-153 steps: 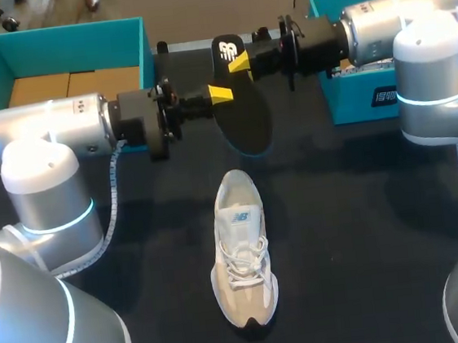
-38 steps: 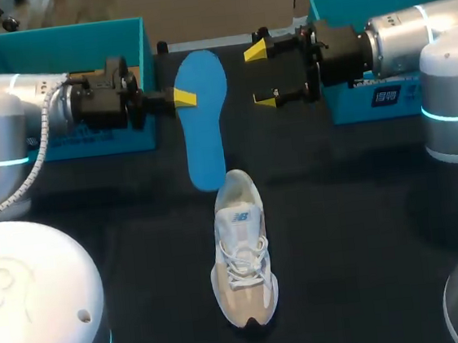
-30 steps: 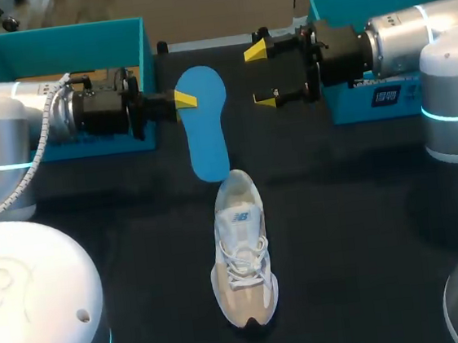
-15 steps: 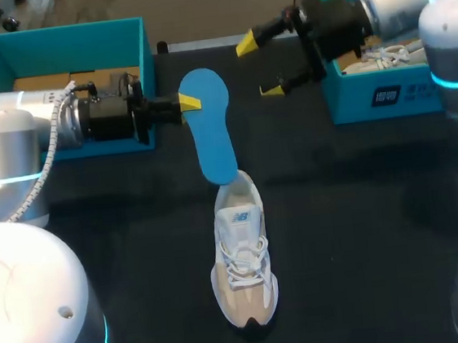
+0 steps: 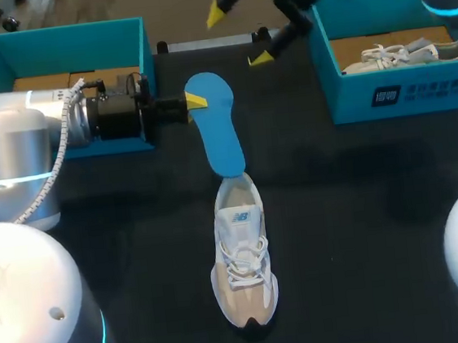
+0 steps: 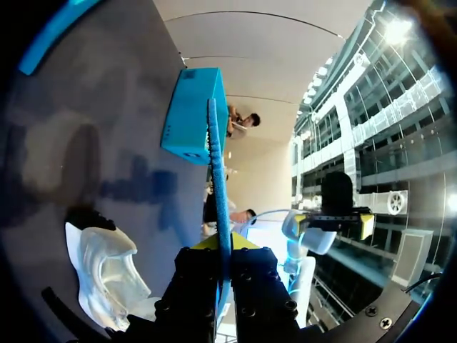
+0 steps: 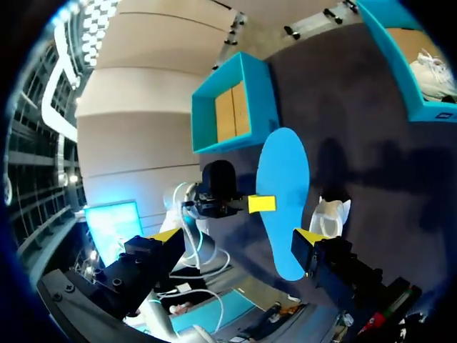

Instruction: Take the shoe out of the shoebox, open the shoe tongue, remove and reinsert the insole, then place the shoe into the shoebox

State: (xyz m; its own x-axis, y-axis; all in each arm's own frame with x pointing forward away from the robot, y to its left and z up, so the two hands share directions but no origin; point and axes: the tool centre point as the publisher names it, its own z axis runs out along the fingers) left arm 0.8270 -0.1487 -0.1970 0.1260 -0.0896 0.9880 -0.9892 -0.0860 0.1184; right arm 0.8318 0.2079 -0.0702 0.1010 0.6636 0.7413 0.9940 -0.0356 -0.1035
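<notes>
A white and beige sneaker point(image 5: 240, 252) lies mid-table, heel end toward the far side. My left gripper point(image 5: 195, 101) is shut on the rim of the blue insole point(image 5: 216, 128), which hangs tilted with its lower tip at the sneaker's heel opening. In the left wrist view the insole point(image 6: 218, 171) stands edge-on between the fingers, with the sneaker point(image 6: 107, 268) off to one side below. My right gripper point(image 5: 239, 35) hovers open and empty above the table's far edge. From its wrist view it looks down on the insole point(image 7: 282, 196) and the sneaker point(image 7: 332, 214).
A teal shoebox point(image 5: 147, 74) with a cardboard floor stands at the far left. A second teal shoebox point(image 5: 385, 94) at the far right holds another white sneaker point(image 5: 405, 53). The table is covered in dark cloth.
The left gripper has carried the insole rightward, bringing its lower tip over the sneaker's heel. The right arm has lifted up and back, staying open.
</notes>
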